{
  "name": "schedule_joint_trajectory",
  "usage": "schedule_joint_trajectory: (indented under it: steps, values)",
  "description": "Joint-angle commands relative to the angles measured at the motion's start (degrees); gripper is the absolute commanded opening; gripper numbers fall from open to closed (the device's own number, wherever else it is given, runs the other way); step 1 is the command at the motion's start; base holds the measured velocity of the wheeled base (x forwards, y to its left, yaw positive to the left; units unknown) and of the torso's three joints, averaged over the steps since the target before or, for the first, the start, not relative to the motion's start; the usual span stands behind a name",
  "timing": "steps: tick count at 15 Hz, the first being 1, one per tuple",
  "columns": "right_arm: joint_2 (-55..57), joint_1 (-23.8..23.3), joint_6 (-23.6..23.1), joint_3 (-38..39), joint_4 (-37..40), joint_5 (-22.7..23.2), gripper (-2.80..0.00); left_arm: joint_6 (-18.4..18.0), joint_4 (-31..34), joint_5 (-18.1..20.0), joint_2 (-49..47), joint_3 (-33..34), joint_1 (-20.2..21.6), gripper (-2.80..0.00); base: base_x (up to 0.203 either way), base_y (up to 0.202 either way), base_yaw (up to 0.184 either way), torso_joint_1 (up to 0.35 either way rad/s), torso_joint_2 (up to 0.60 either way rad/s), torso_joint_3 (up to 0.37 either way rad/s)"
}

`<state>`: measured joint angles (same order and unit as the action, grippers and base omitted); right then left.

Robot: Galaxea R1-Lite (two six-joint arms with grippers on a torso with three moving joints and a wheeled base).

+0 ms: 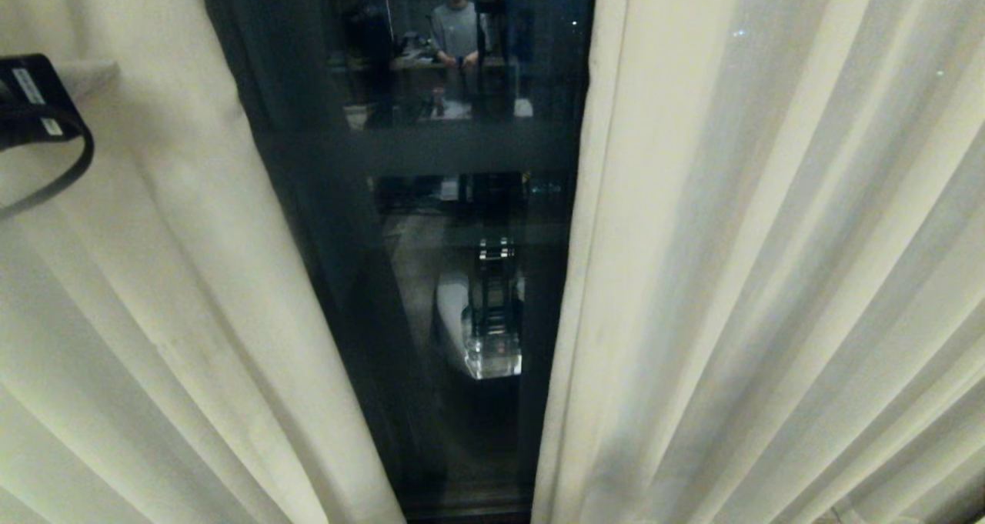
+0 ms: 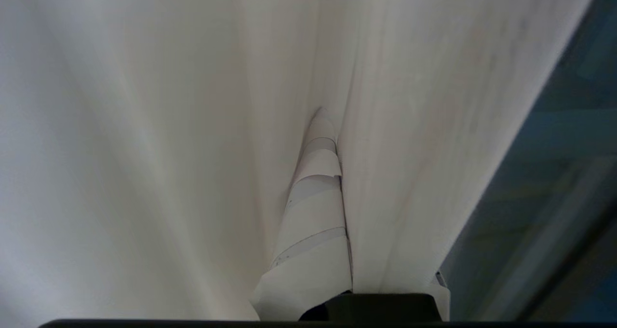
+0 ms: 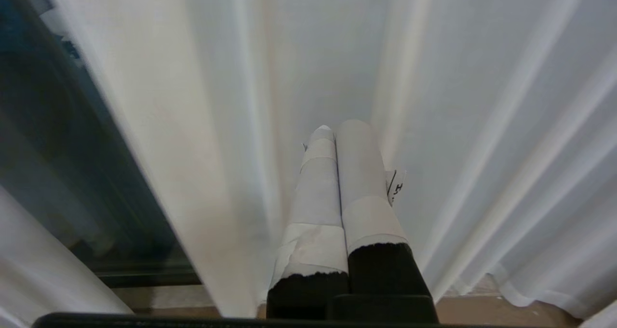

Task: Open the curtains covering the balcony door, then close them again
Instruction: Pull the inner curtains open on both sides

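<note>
In the head view, the curtains are seen parted: the left panel (image 1: 154,293) hangs at the left, the right panel (image 1: 769,278) at the right, and a tall strip of the balcony door (image 1: 431,155) with its dark crossbar is exposed between them. A person and the robot itself are reflected in the glass (image 1: 462,293). At the far left edge a black part of the left arm (image 1: 35,116) with a looped cable lies against the left panel; a pale taped finger of the claw is seen here.

In the left wrist view, the left claw (image 2: 325,125) is seen closed on a fold of the left panel, with cloth pinched between its taped fingers (image 2: 313,212). The door's dark glass lies just beside that panel's edge. The fold looks thin, so a sideways pull could let the fabric slip out, and a hard pull could strain the hanging cloth; both are judged risks only.

In the right wrist view, the right claw (image 3: 340,135) is seen fully closed with nothing held, pointing at the right panel, whose hem hangs down to the floor (image 3: 482,313). The gap is judged narrow, so the opening appears unfinished. The right arm close to the cloth could snag the pleats if the base drives.
</note>
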<state>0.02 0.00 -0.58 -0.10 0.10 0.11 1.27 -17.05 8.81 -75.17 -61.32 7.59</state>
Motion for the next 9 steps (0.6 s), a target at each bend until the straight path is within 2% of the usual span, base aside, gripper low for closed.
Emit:
schedule_joint_trajectory:
  steps: [1, 9]
  values:
    - [0.1, 0.0, 0.0, 0.0, 0.0, 0.0, -2.80, 0.1, 0.0, 0.0, 0.1, 0.1, 0.0, -2.80, 0.000, 0.189, 0.001, -0.002, 0.00, 0.007]
    - [0.1, 0.0, 0.0, 0.0, 0.0, 0.0, -2.80, 0.1, 0.1, 0.0, 0.6, 0.3, 0.0, -2.80, 0.000, 0.190, 0.002, 0.002, 0.00, 0.002]
